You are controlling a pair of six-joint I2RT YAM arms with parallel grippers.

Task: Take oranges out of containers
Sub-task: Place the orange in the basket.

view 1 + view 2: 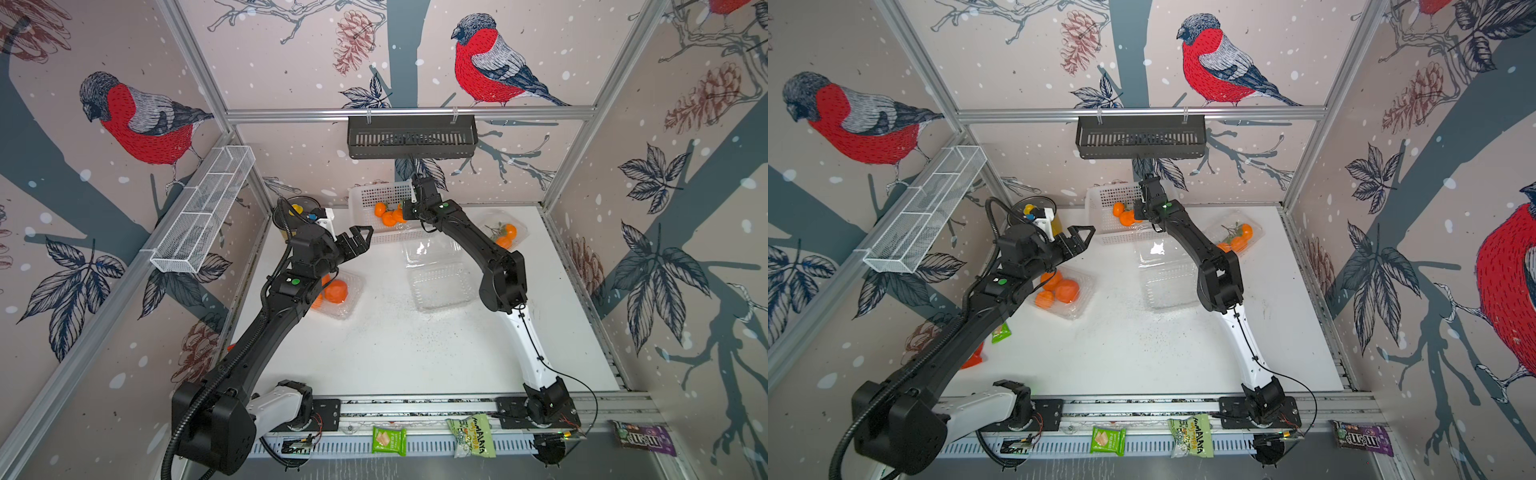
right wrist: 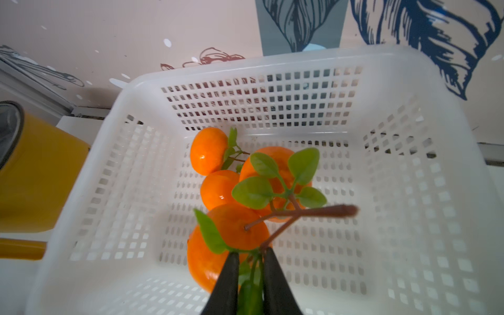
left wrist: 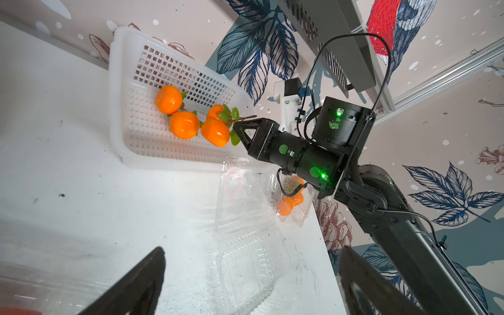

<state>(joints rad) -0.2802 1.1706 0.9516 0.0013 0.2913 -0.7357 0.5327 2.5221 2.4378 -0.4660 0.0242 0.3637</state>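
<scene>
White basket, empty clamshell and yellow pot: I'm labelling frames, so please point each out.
white basket (image 2: 272, 62): right wrist view, far rim.
empty clamshell (image 1: 442, 286): a top view, bare floor of its ribbed half.
yellow pot (image 2: 35, 174): right wrist view, side wall.

Two readable marks, both on packets by the front rail (image 1: 415, 405), seen in both top views.
- "HIMALAYA", tilted print on the green-and-white snack packet (image 1: 471, 436) (image 1: 1191, 436), just in front of the rail near its middle.
- "m&m's" on the dark purple packet (image 1: 638, 440) (image 1: 1362, 438), off the rail's right end.

The small green cracker packet (image 1: 388, 440) beside the rail has print too small to read.
</scene>
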